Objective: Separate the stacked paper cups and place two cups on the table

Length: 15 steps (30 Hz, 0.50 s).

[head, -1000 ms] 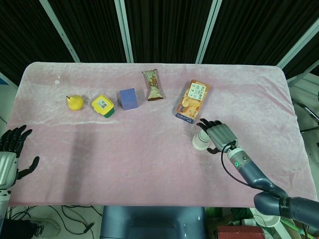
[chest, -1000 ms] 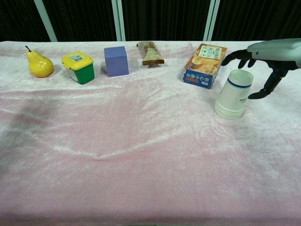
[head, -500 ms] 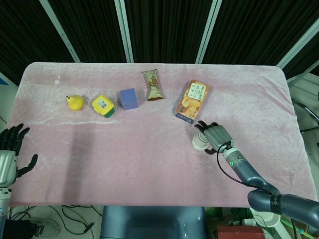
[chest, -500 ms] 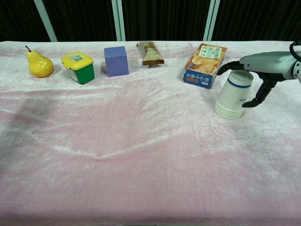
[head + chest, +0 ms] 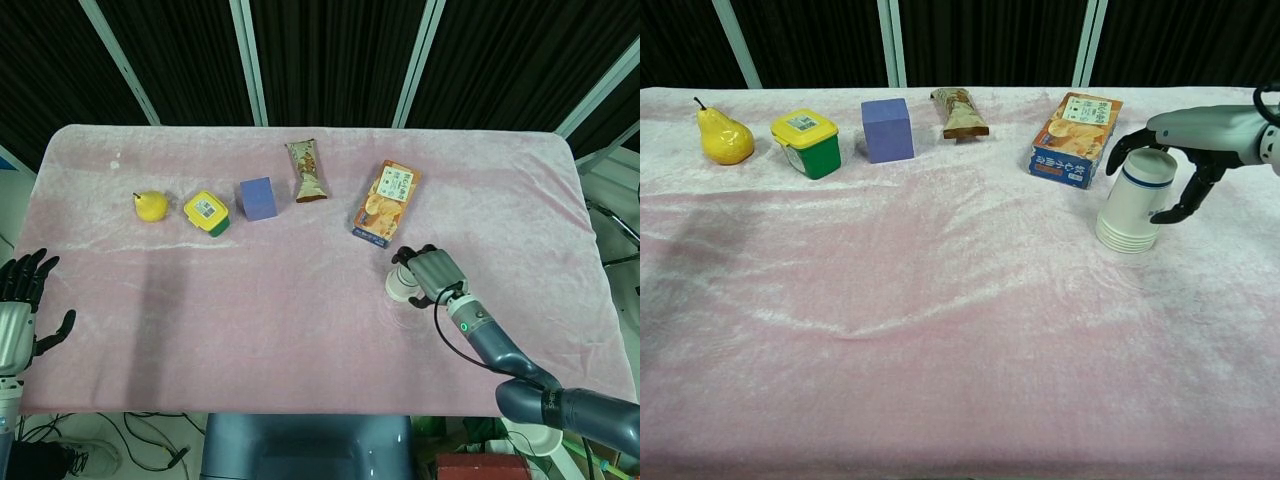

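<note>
On the counter's (image 5: 520, 180) right side, cup stack (image 5: 1137, 203) sits upside down, unseparated.
Right hand (image 5: 1185, 150) wraps it, fingers (image 5: 1128, 146) curled around top, grip uncertain; left hand (image 5: 22, 300) idle, fingers apart. No cups placed yet.

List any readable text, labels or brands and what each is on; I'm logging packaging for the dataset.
No text can be read for certain.
Snack box: large print, too blurred.
Yellow-lidded tub: lid label, too small.
Stacked paper cups: small side mark, too small.
Snack bar wrapper: print illegible.
</note>
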Tool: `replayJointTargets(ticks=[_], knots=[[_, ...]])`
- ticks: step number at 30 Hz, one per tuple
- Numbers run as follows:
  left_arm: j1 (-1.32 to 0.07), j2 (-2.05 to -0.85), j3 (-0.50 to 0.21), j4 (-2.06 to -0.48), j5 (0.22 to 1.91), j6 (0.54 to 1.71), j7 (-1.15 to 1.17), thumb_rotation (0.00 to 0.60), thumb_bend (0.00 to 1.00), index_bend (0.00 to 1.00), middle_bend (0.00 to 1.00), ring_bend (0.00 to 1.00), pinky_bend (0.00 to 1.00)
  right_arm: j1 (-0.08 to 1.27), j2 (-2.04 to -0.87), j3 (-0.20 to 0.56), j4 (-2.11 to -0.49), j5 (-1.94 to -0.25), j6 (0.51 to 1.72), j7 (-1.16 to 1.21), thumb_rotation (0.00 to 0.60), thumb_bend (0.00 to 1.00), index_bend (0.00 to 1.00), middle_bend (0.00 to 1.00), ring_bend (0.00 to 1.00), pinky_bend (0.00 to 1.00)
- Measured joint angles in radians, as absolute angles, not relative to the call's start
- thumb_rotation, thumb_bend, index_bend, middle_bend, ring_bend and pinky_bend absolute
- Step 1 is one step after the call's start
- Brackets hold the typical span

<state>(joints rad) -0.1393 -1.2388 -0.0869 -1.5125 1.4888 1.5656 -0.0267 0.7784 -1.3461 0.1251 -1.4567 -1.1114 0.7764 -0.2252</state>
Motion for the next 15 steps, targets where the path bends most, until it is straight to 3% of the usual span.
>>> replayJointTargets(ticks=[4, 8, 10, 15], knots=[[-0.137, -1.239, -0.089, -1.513, 1.488, 1.566, -0.026, 0.6, 0.35, 0.1, 0.03, 0.0, 0.0, 0.785, -1.352, 0.128, -1.453, -1.114, 0.771, -0.22, 0.6, 0.18, 0.37, 0.26, 0.4, 0.29], [-0.134, -1.237, -0.093, -1.514, 1.486, 1.568, -0.026, 0.6, 0.35, 0.1, 0.03, 0.0, 0.0, 0.788, -1.361, 0.13, -1.441, -1.118, 0.769, -0.212, 0.6, 0.26, 0.51, 0.4, 0.52, 0.52], [-0.133, -1.237, -0.094, -1.514, 1.487, 1.569, -0.028, 0.6, 0.35, 0.1, 0.03, 0.0, 0.0, 0.789, -1.364, 0.134, -1.433, -1.119, 0.77, -0.201, 0.6, 0.3, 0.55, 0.44, 0.56, 0.58], [-0.133, -1.238, -0.093, -1.514, 1.491, 1.567, -0.027, 0.6, 0.35, 0.1, 0.03, 0.0, 0.0, 0.786, -1.341, 0.148, -1.444, -1.133, 0.776, -0.163, 0.6, 0.34, 0.6, 0.48, 0.59, 0.6]])
